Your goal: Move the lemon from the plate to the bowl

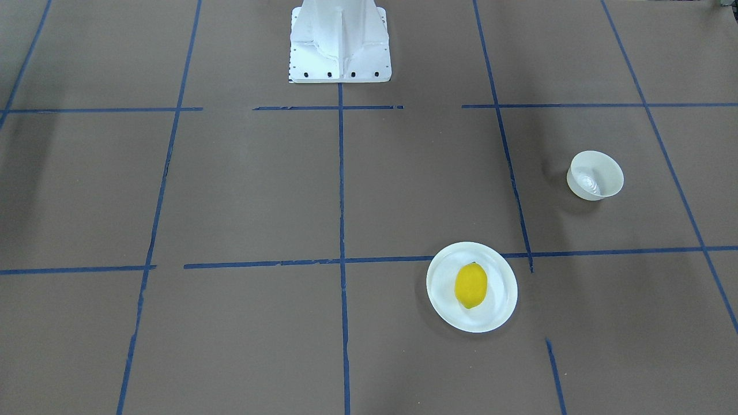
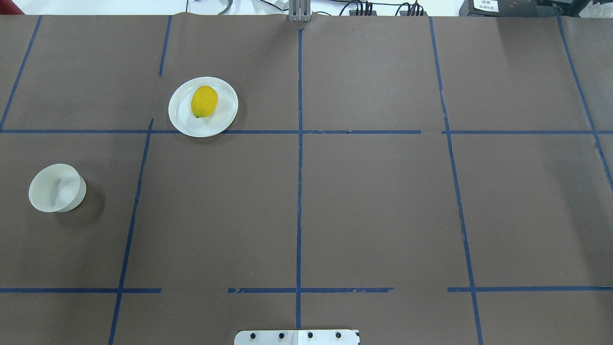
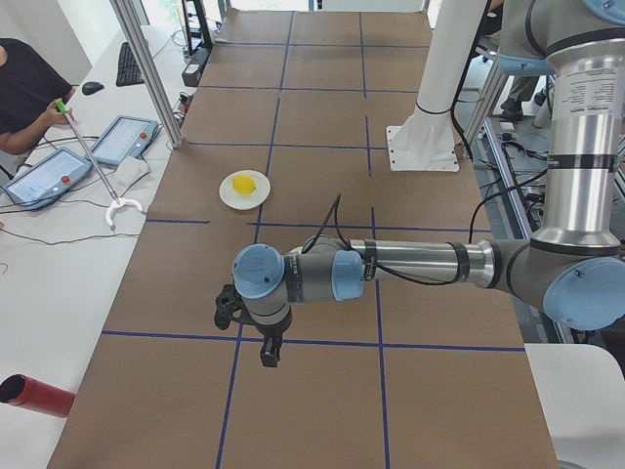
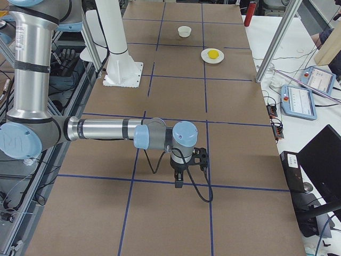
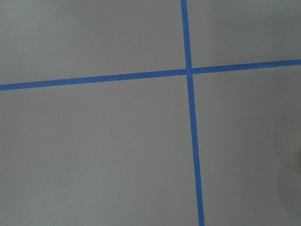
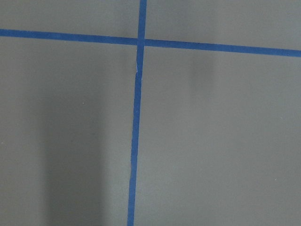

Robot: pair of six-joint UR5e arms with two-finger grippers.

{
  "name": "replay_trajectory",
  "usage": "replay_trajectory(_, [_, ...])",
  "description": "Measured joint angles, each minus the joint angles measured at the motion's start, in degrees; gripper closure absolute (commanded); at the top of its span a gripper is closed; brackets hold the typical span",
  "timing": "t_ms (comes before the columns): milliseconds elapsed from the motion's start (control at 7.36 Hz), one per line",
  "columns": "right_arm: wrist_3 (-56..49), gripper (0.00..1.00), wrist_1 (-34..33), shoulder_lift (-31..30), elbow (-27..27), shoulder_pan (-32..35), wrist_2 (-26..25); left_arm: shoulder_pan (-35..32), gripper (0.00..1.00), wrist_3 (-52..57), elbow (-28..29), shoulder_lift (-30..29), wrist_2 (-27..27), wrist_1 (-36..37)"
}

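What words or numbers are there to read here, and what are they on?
None can be read.
White label on the black box: print too small to read.
Tablet screen: too blurred to read.
Lemon, plate, bowl: no writing shows.

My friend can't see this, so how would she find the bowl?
Look at the brown table with blue tape lines. Toward its left edge in the overhead view, nearer the robot than the plate with the lemon, sits the bowl. It is small, deep and empty, unlike the wide flat plate.
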Motion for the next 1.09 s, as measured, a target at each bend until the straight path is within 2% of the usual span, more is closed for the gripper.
replay_trajectory(1087, [0.0, 0.0, 0.0, 0.0, 0.0, 0.0, 0.0, 1.6, 0.0, -0.2, -2.6, -0.5, 0.2, 1.2])
